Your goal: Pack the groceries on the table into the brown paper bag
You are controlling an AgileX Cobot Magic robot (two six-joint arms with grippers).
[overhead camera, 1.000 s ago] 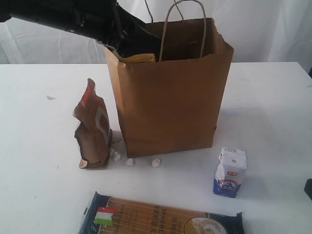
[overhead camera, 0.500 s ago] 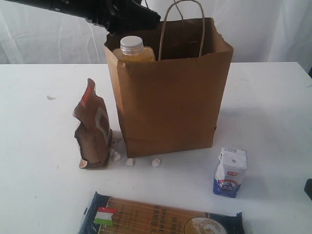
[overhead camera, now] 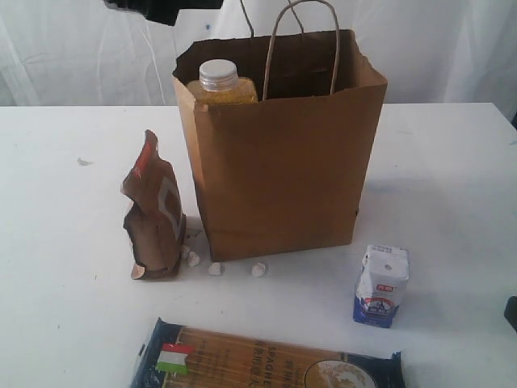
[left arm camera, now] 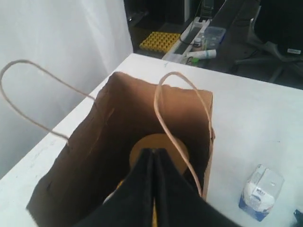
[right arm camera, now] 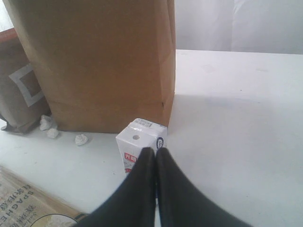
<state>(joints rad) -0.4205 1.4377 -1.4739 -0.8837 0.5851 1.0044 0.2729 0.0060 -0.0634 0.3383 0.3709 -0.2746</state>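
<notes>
The brown paper bag (overhead camera: 283, 162) stands open in the middle of the table (overhead camera: 452, 162). A yellow white-capped bottle (overhead camera: 220, 81) stands inside its left corner, and a tan jar lid (left arm camera: 176, 152) shows deep in the bag (left arm camera: 113, 142). My left gripper (left arm camera: 155, 150) is shut and empty above the bag's mouth; in the exterior view only its dark body (overhead camera: 161, 8) shows at the top edge. The brown pouch (overhead camera: 153, 214), white-blue carton (overhead camera: 381, 284) and spaghetti pack (overhead camera: 266, 360) sit on the table. My right gripper (right arm camera: 155, 150) is shut and empty, in front of and above the carton (right arm camera: 135, 142).
Small white lumps (overhead camera: 216, 267) lie along the bag's front foot, between pouch and bag. White curtains hang behind the table. In the left wrist view a dark floor with a yellow rack (left arm camera: 158, 41) lies beyond the table's edge.
My left gripper let go of the yellow bottle inside the bag, rose out of the bag up and to the left, and shut. The right arm has not moved.
</notes>
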